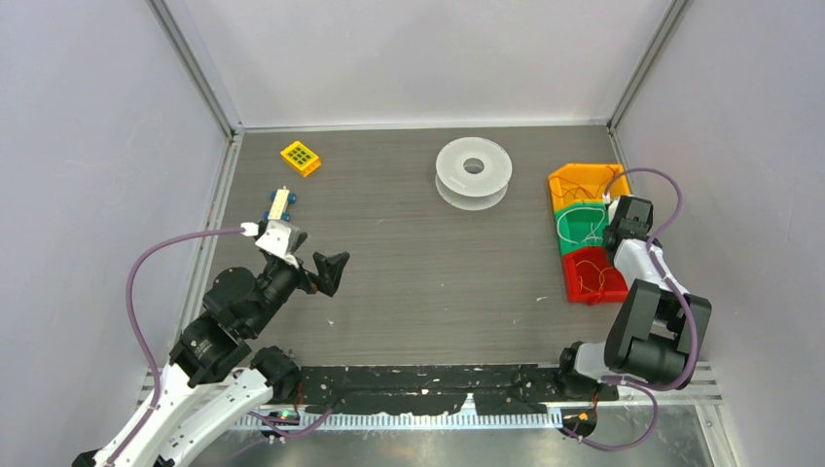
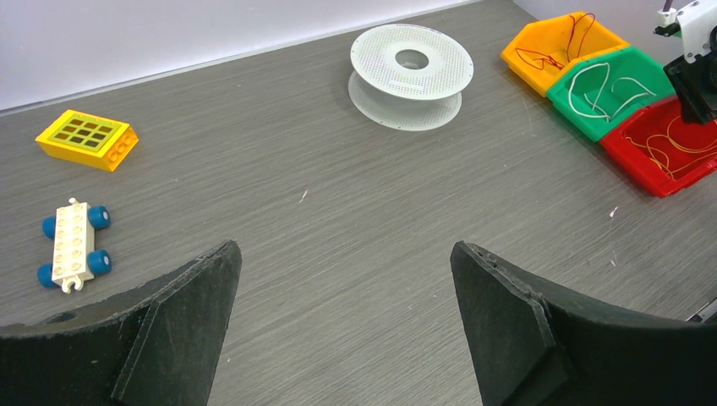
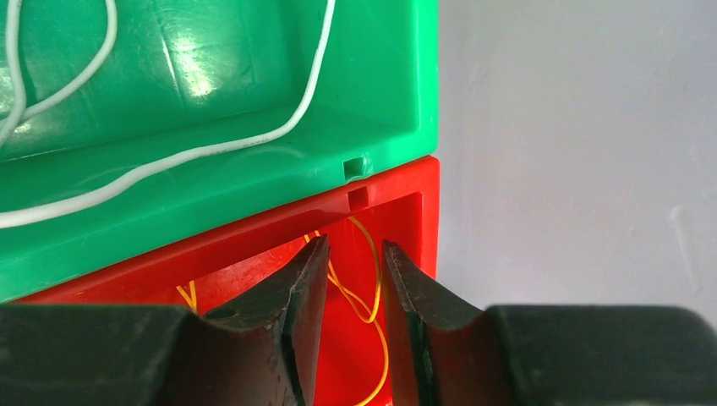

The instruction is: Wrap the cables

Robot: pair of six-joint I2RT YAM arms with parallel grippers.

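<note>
Yellow-orange cables in red bin, between narrowly parted jaws of right gripper, ungripped

A lab test cell: plain white walls, aluminium corner rails, a grey tabletop with taped near edge (toy brick upper left).

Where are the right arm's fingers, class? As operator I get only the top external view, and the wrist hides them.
Observer: The right fingers are dipped into the red bin, at its corner beside the green bin.
Operator: Have they gripped the yellow cable?
Observer: Not yet. A strand of the yellow cable passes through the narrow gap between them, and that gap stands open.
</note>
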